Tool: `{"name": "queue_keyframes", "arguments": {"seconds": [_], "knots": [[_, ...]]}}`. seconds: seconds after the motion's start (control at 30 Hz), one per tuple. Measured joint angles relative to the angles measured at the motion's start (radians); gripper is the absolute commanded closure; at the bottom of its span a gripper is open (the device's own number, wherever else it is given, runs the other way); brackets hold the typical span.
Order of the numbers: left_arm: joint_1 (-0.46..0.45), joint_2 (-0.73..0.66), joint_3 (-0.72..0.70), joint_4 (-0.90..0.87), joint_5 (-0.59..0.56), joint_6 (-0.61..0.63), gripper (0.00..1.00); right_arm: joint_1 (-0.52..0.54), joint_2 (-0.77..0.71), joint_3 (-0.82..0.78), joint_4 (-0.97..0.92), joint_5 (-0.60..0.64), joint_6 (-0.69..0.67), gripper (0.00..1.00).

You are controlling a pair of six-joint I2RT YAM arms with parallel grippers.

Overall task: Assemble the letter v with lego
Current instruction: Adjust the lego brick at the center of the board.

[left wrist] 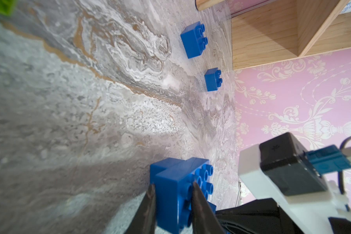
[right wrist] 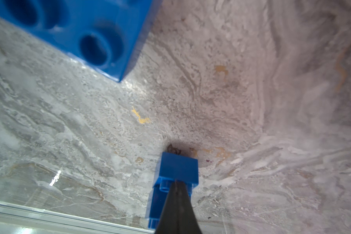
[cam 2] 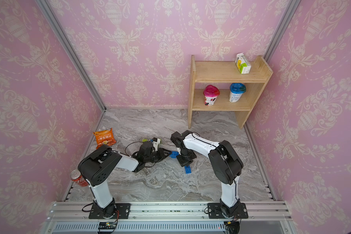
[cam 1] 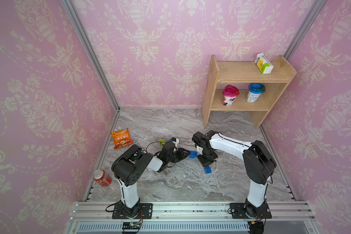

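Blue brick cluster sits clamped in the left gripper, low over the marble table and just beside a blue strip lying flat. Right gripper, its fingers pressed together on nothing, rests its tip on that strip, probably pinning it so the cluster can be joined. Two loose blue bricks and a lime brick lie farther off.

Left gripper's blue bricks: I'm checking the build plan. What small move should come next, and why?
Probably ease the left gripper, clamping its blue bricks, towards the blue piece that the shut right gripper seems to pin on the table: both top views show them apart.
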Motion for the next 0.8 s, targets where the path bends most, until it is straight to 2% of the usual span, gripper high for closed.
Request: {"name": "queue_keyframes", "arguments": {"seconds": [0.43,0.57,0.7,0.8], "knots": [[0.000,0.008,-0.001,0.018,0.004,0.000,0.73,-0.048,-0.006,0.013,0.034,0.007,-0.003,1.00],[0.000,0.008,-0.001,0.018,0.004,0.000,0.73,-0.046,-0.112,-0.002,0.032,0.026,0.013,1.00],[0.000,0.008,-0.001,0.018,0.004,0.000,0.73,0.004,-0.231,-0.042,0.029,0.031,0.053,1.00],[0.000,0.008,-0.001,0.018,0.004,0.000,0.73,0.032,-0.243,-0.068,0.028,0.021,0.074,1.00]]}}
